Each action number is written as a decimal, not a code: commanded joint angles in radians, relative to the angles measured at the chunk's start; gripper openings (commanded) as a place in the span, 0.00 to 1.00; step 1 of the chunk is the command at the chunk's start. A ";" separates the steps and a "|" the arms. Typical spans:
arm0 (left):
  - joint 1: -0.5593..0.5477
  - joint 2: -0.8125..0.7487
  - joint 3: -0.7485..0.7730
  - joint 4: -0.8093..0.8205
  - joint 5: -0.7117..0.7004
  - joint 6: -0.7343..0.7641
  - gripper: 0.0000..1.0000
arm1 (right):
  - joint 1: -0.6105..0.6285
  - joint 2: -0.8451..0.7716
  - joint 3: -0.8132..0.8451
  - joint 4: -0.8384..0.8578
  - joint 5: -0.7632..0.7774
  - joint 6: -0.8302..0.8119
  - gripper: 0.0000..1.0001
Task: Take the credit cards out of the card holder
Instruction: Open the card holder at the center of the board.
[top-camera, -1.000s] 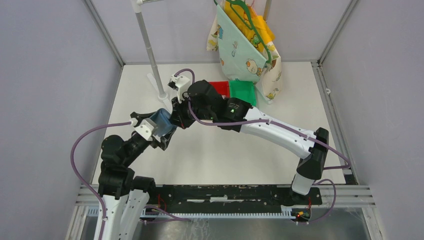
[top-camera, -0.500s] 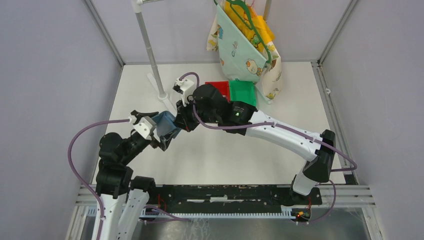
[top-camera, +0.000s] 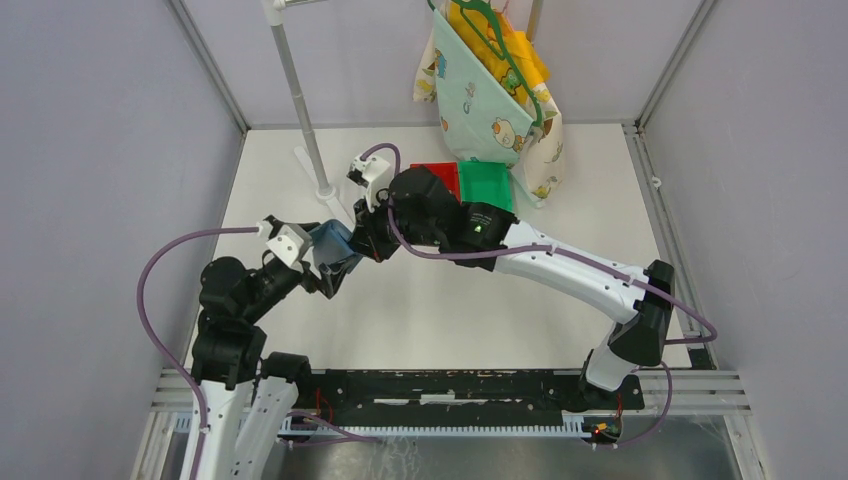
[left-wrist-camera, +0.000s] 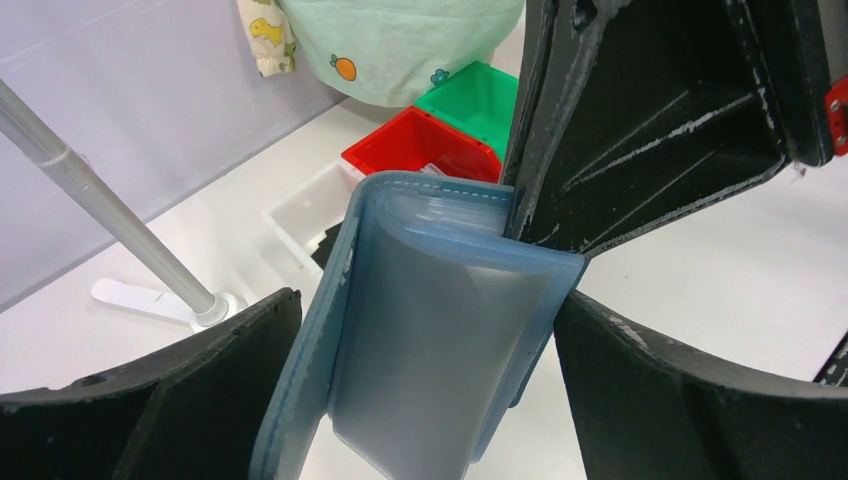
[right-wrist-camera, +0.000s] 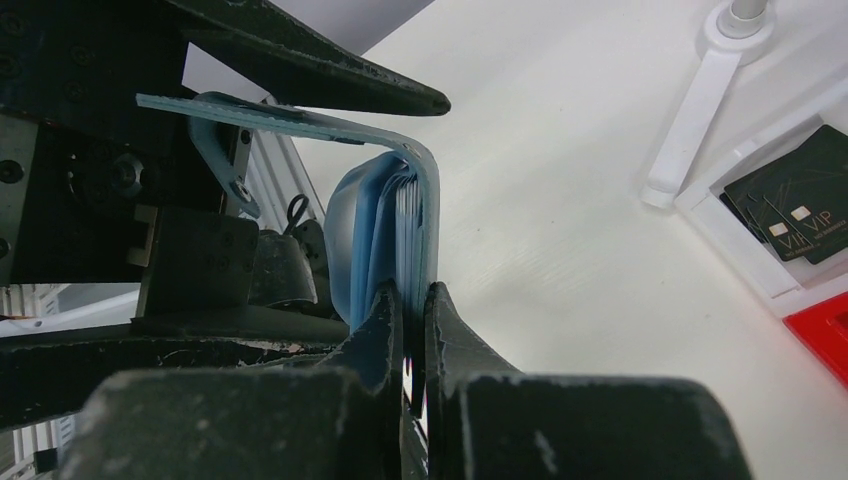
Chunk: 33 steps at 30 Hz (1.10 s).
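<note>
While right gripper (right-wrist-camera: 408, 330) pinches a card edge in the card holder (left-wrist-camera: 430, 330), the right arm has shifted slightly right.
Left gripper (left-wrist-camera: 425, 400) spread wide, holder between its fingers; extraction barely begun.

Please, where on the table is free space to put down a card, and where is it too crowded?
Free: the bare white table between the two arms and the near rail, and the right side below the green bin. Crowded: the far left, around the stand's base, white tray, red bin and card holder.

Teal-blue card holder (left-wrist-camera: 430, 330), red bin (left-wrist-camera: 420, 152)
</note>
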<state>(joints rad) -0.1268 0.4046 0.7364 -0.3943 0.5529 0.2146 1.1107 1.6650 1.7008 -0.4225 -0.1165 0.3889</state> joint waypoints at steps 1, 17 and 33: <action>0.001 0.026 0.067 0.037 0.004 -0.076 0.98 | 0.006 -0.056 -0.017 0.064 -0.025 -0.020 0.00; 0.000 0.029 0.096 0.012 -0.077 -0.051 0.83 | 0.007 -0.088 -0.066 0.091 -0.032 -0.039 0.00; 0.001 -0.017 0.085 0.024 -0.258 0.008 0.61 | 0.004 -0.126 -0.108 0.125 -0.044 -0.025 0.00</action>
<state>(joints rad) -0.1333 0.4015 0.7940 -0.4335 0.3786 0.1806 1.1069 1.5894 1.5887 -0.3305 -0.1207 0.3584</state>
